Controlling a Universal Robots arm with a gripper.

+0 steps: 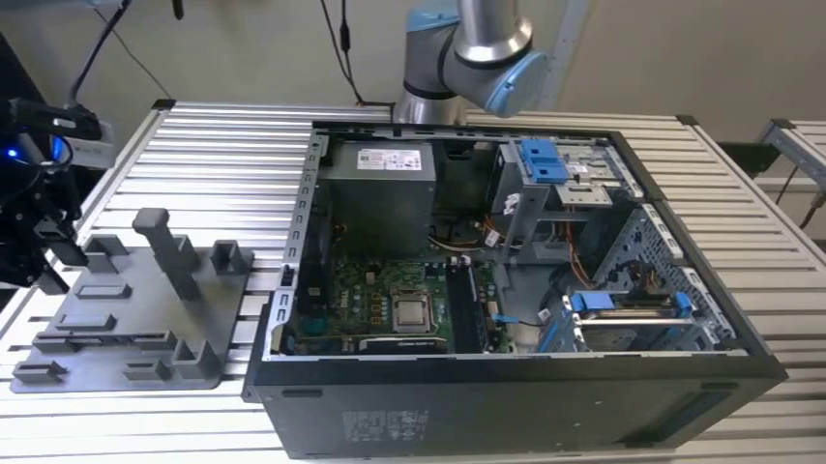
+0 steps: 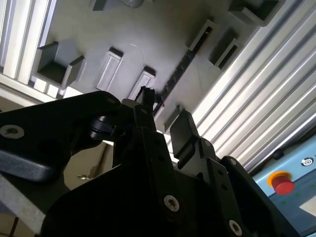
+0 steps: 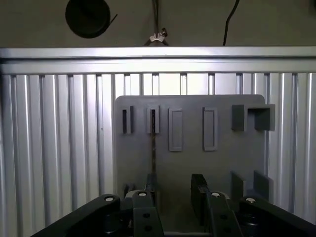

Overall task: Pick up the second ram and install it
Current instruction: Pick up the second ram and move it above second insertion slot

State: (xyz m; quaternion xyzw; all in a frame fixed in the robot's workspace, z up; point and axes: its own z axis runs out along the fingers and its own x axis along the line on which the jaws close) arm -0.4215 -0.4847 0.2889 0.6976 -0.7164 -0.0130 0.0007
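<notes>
The gripper (image 3: pixel 174 186) is shown with its jaws partly open and nothing grasped, poised over the grey holder tray (image 3: pixel 190 168). The second ram (image 3: pixel 152 148) is seen on edge in the tray's slots just ahead, its near end beside one jaw. The pick-up is judged not yet made. Installation in the computer case (image 1: pixel 516 290), well apart from the hand, remains undone.

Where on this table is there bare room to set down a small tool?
Bare ribbed table lies beyond the grey holder tray, on the exterior view's left of the open computer case, and in a strip on that view's right of the case. The tray's posts and the case's inside are crowded.
</notes>
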